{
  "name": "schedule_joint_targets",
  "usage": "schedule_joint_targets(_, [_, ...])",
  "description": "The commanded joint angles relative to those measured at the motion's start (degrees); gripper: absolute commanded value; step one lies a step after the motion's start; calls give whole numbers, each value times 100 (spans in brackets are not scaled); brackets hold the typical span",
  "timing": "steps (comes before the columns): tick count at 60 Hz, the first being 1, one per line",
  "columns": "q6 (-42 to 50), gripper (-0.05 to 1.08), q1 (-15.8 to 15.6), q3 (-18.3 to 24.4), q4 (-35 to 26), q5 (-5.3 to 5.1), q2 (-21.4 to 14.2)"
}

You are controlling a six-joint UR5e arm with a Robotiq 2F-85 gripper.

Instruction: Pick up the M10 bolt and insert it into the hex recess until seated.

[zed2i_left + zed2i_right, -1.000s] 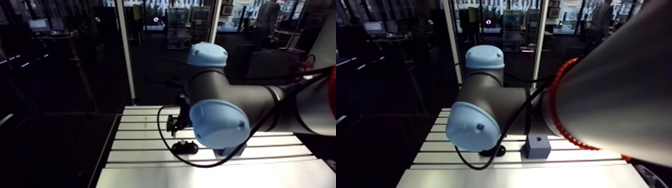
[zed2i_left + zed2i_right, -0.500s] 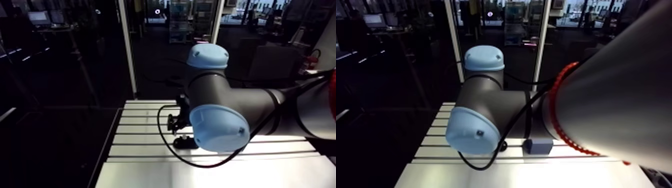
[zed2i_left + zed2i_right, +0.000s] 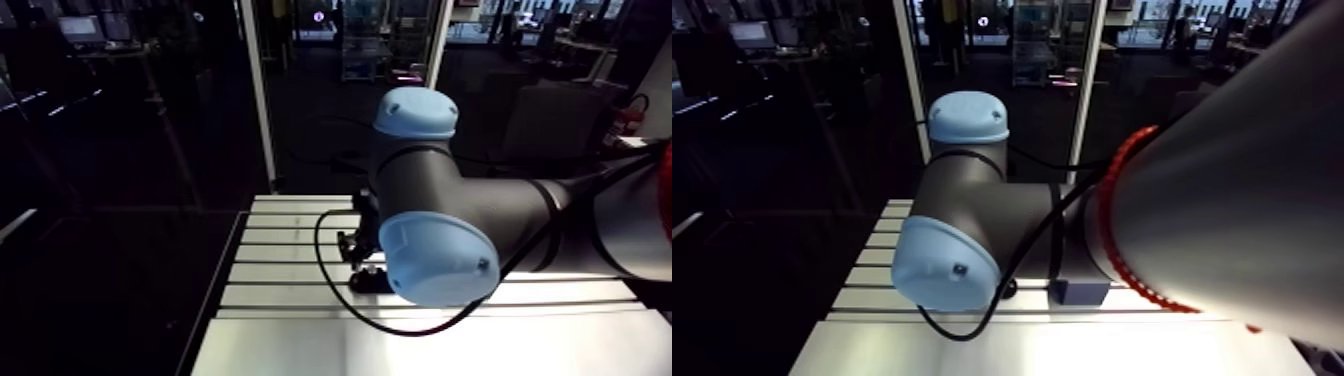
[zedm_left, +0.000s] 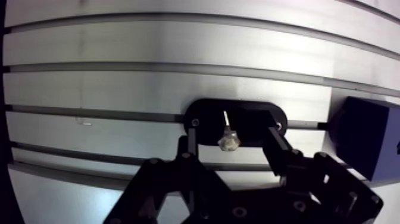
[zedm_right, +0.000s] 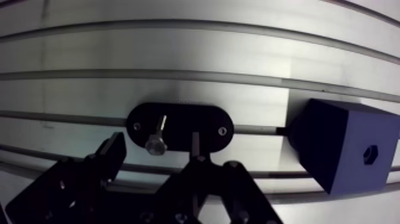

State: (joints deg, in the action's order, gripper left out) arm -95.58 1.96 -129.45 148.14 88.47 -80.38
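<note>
Our gripper [image 4: 233,138] gapes wide; the bolt [image 4: 227,132] lies between its fingers [image 4: 189,146], shank toward twelve o'clock, blue block [image 4: 363,140] at our three.

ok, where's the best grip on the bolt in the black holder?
Probably the hex head of the bolt, across two opposite flats, coming straight down from above. The head is the widest part and nearest the gripper, its thin shank points away over the black holder, and the open fingers sit either side of it.
</note>
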Motion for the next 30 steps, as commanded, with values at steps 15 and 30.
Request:
schedule_joint_targets(15, [0, 44, -2, -15, 1, 8, 10])
schedule_joint_targets(30, [0, 49, -2, -23, 1, 8, 10])
